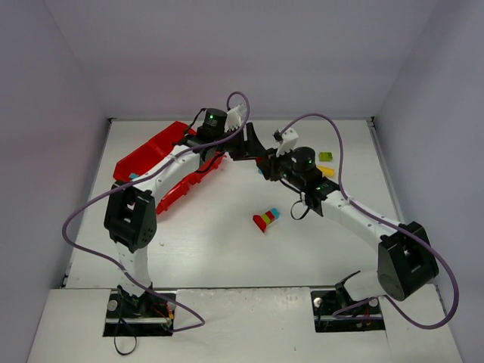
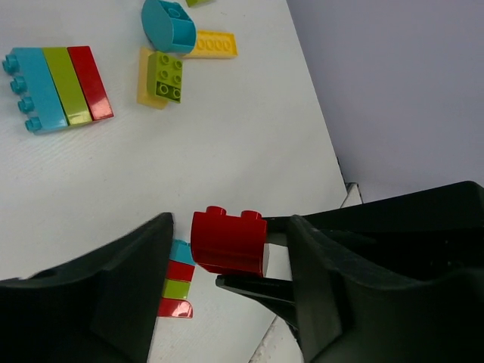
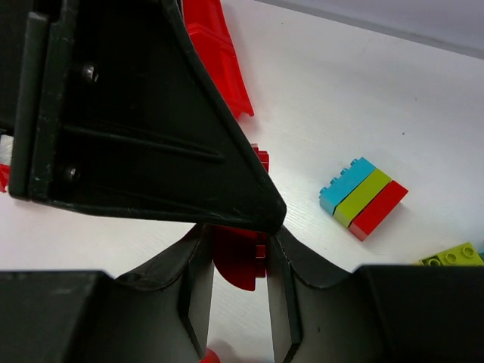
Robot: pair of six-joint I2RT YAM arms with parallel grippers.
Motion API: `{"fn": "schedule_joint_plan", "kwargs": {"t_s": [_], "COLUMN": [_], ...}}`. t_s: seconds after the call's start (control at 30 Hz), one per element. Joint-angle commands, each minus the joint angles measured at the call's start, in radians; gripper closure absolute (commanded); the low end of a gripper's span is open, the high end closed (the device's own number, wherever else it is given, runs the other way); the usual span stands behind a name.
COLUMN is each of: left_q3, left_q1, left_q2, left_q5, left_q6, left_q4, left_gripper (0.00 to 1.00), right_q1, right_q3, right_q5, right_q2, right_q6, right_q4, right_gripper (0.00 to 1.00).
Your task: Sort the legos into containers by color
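Starting nearest the arm bases, a joined stack of red, lime and teal bricks is seen lying on the white table, apart from everything else and not yet split.

Further out, above mid-table, the 2 grippers are brought tip to tip. The right gripper is pinched onto a red brick, which is held between its 2 fingers off the table. The left gripper is spread, with 1 finger on each side of that brick and a gap visible at both sides, so no grip is made by it yet. A second small stack of teal, red and lime layers is glimpsed at the upper left in the left wrist view.

Beyond, to the right, a lime brick, a yellow plate and a round teal piece are seen loose on the table. At the far left lies the red tray, largely hidden by the left arm; what it holds cannot be told.

The task is judged to be at an early stage. At least 6 pieces are outside the tray, and 2 of them are stacks to be pulled apart first.
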Motion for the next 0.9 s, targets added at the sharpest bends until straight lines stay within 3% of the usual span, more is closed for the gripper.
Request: {"fn": "schedule_joint_plan", "kwargs": {"t_s": [0.0,0.1,0.13,0.17,0.2,0.27,0.3,0.47,0.57,0.87], "left_q3": [0.014,0.022,0.024,0.025,0.03,0.036,0.039,0.043,0.068,0.181], "left_q1": [-0.002,-0.002,-0.002,0.0,0.006,0.017,0.033,0.138,0.23,0.394], "left_q2": [-0.031,-0.026,-0.026,-0.026,-0.026,-0.028,-0.028,-0.052,-0.058,0.043], "left_q5": [0.036,0.051,0.056,0.056,0.054,0.044,0.044,-0.013,-0.086,-0.52], "left_q6": [-0.015,-0.019,-0.017,-0.014,-0.009,-0.005,0.003,0.069,0.147,0.349], "left_q4": [0.074,0.08,0.081,0.078,0.075,0.058,0.055,0.0,-0.067,-0.109], "left_gripper": [0.51,0.83,0.88,0.97,0.99,1.0,1.0,1.0,1.0,0.99], "right_q1": [0.005,0.005,0.005,0.005,0.005,0.004,0.002,-0.018,-0.032,-0.139], "right_q3": [0.043,0.044,0.047,0.052,0.055,0.07,0.073,0.083,0.075,0.008], "right_q5": [-0.006,0.003,0.007,0.009,0.011,0.017,0.02,0.038,0.064,0.092], "right_q2": [-0.01,-0.007,-0.005,-0.004,0.003,0.009,0.013,0.012,-0.003,-0.094], "right_q6": [0.001,0.001,0.001,0.0,0.0,0.0,0.003,0.015,0.018,0.046], "right_q4": [0.103,0.1,0.097,0.086,0.08,0.063,0.046,-0.007,-0.038,-0.101], "right_gripper": [0.94,0.89,0.86,0.8,0.67,0.53,0.4,0.22,0.19,0.2]}}
